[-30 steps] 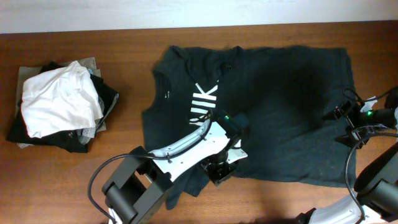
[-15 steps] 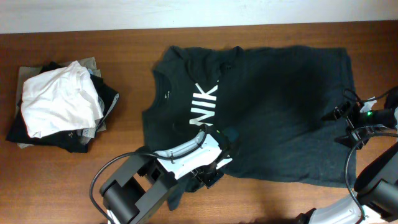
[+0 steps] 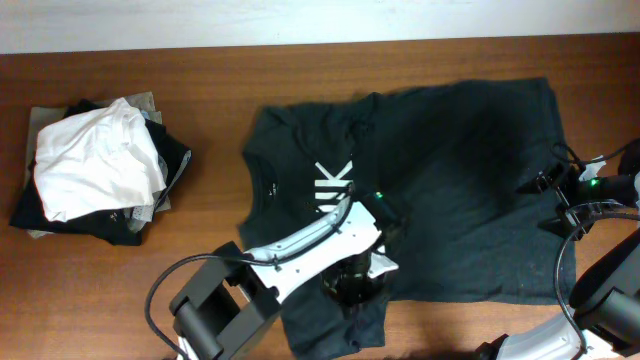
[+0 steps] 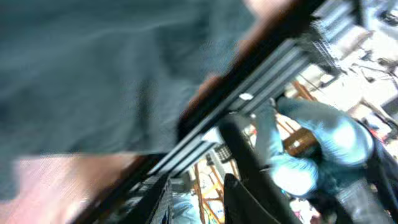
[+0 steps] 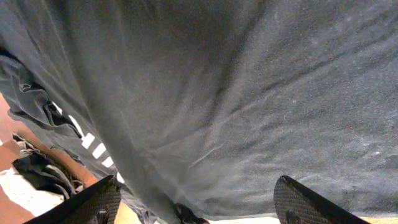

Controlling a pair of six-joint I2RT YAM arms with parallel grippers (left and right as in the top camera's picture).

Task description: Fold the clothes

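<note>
The clothes point(image 3: 450, 170), a dark charcoal T-shirt with white letters point(image 3: 333, 182), lie spread over the table's middle and right. My left gripper point(image 3: 350, 295) is over the shirt's lower left part, near the front hem. In the blurred left wrist view its fingers point(image 4: 244, 200) stand slightly apart with only background between them, and the shirt point(image 4: 93, 62) fills the upper left. My right gripper point(image 3: 545, 202) sits at the shirt's right edge. In the right wrist view it point(image 5: 199, 208) is wide open, with the fabric point(image 5: 217, 81) lying just ahead of its fingertips point(image 5: 308, 202).
A stack of folded garments topped by a white shirt point(image 3: 95, 165) sits at the far left of the brown wooden table point(image 3: 200, 100). The left arm point(image 3: 290, 245) reaches across the shirt's lower left. The table's front edge is close to the left gripper.
The left gripper has shut and parted again and has shifted toward the table's front edge. The shirt's left part has slid down and slightly right, its lower left corner now nearer the front edge. The right arm has stayed still.
</note>
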